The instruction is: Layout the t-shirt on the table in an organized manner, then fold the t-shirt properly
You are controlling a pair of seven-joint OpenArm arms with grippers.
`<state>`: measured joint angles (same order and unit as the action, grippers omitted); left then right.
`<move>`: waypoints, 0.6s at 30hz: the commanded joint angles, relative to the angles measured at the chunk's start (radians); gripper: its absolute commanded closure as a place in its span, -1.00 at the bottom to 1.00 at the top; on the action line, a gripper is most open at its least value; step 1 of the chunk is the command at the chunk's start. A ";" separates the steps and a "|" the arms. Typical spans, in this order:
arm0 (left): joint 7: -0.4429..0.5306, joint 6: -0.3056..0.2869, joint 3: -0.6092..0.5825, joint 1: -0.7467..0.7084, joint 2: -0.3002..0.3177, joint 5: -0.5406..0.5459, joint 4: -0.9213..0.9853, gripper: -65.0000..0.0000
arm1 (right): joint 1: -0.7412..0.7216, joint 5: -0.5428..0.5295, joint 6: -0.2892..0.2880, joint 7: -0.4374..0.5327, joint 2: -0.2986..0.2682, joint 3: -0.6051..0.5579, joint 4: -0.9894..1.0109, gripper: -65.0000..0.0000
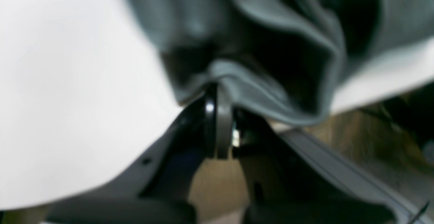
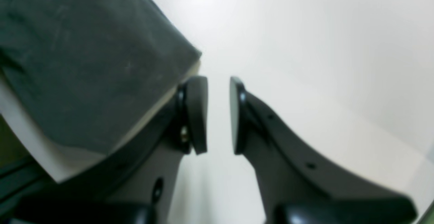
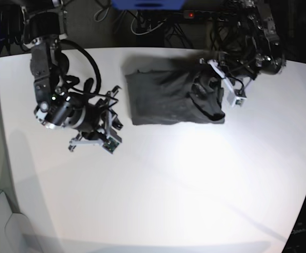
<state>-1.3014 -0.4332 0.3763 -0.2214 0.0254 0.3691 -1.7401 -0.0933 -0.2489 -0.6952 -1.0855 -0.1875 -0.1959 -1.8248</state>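
- The t-shirt (image 3: 171,97) lies on the far half of the table (image 3: 184,179) as a roughly rectangular, partly folded dark grey bundle, flat on the side toward the right arm and bunched into raised folds on the side toward the left arm.
- No print, label or writing can be read on the cloth; the only lettering in view is a faint mark at the lower corner of the base view, too small to read.
- The left gripper (image 1: 223,115) has its jaws pressed together on a ridge of the t-shirt's hem, with the fabric rising in deep folds just beyond its fingertips.
- In the left wrist view the table's edge runs close beside this gripper, and blurred brown floor shows past it.
- The right gripper (image 2: 218,114) has its jaws slightly parted with nothing between them, only bare white tabletop.
- A flat corner of the t-shirt lies just beside this gripper's one finger (image 2: 196,112); whether they touch cannot be told.
- Beyond the table's far edge are dark cables (image 3: 142,23) and a blue object (image 3: 147,4).
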 commanded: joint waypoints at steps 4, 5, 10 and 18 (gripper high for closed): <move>0.042 0.000 0.000 0.084 0.003 0.012 0.081 0.99 | -0.016 -0.013 -0.003 0.020 0.000 0.003 0.075 0.69; 0.065 0.000 -0.001 0.092 0.003 0.012 0.101 0.99 | -0.018 -0.013 -0.003 0.029 0.000 0.002 0.098 0.69; 0.164 0.000 -0.009 0.149 -0.002 0.012 0.217 0.99 | -0.030 -0.013 -0.003 0.146 -0.005 0.000 0.213 0.69; 0.224 0.000 -0.009 0.274 -0.002 0.012 0.388 0.99 | -0.158 -0.011 -0.003 0.222 -0.025 0.000 0.455 0.69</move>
<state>-1.0645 -0.4446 0.3702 0.0483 0.0193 0.4198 -1.3468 -0.2317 -0.2485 -0.6945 -0.8749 -0.2104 -0.1986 -1.3499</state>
